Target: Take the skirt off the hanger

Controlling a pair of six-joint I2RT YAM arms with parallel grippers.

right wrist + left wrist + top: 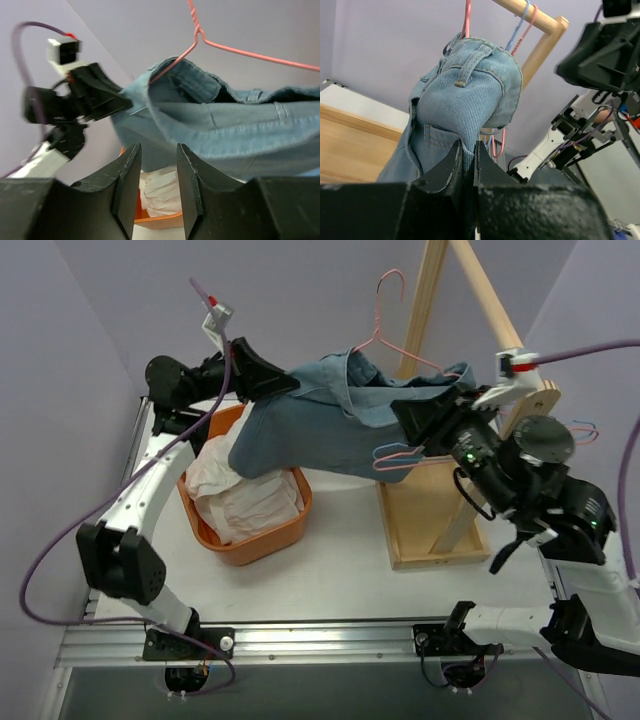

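The blue denim skirt (320,410) hangs stretched on a pink wire hanger (385,300) above the table. My left gripper (272,382) is shut on the skirt's left edge; in the left wrist view its fingers (451,160) pinch a fold of the denim (465,95), with the pink hanger wire (468,17) above. My right gripper (408,418) is open at the skirt's right end. In the right wrist view, the right gripper (159,155) has nothing between its jaws and sits just below the skirt (225,125) and hanger (240,50).
An orange basket (255,540) holding white cloth (235,490) sits under the skirt's left half. A wooden rack (440,530) stands at the right, with spare pink and blue hangers (585,430) on its rod (535,15).
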